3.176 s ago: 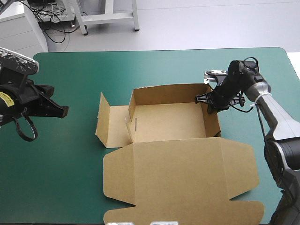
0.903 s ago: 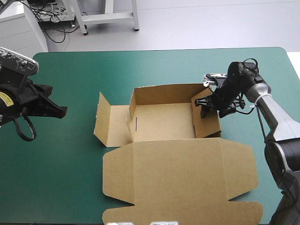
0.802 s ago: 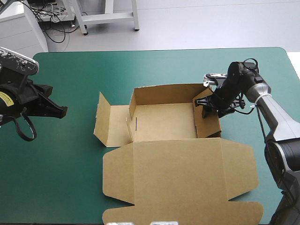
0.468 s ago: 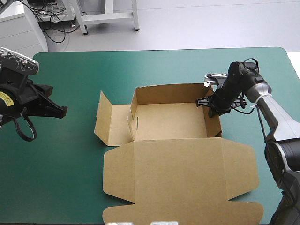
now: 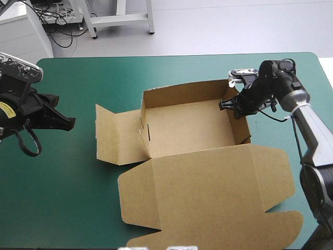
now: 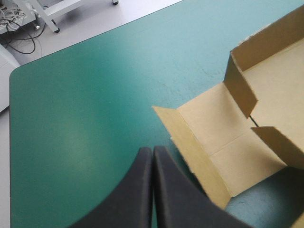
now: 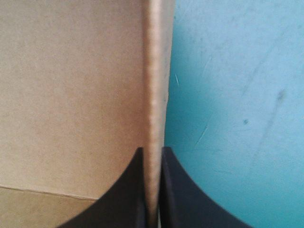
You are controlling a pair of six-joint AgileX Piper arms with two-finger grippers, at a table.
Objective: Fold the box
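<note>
Box (image 5: pixel 187 130) x1, lid (image 5: pixel 208 195) flat. 2 pincers: R pincer (image 5: pixel 226 104) clamped on wall (image 5: pixel 239 126), L pincer (image 6: pixel 152 150) together.

Left arm (image 5: pixel 31 107): black, angular housing, with a small yellow label (image 5: pixel 5 109) on its left flank.
Left gripper (image 6: pixel 152 151): two broad black fingers, curved fins, matte and smooth.
Right arm (image 5: pixel 312 130): rounded black wrist, then a pale grey tubular link ringed by a white band (image 5: pixel 292 107). The nearer link is darker grey.
Right gripper (image 7: pixel 152 153): same black fins.
</note>
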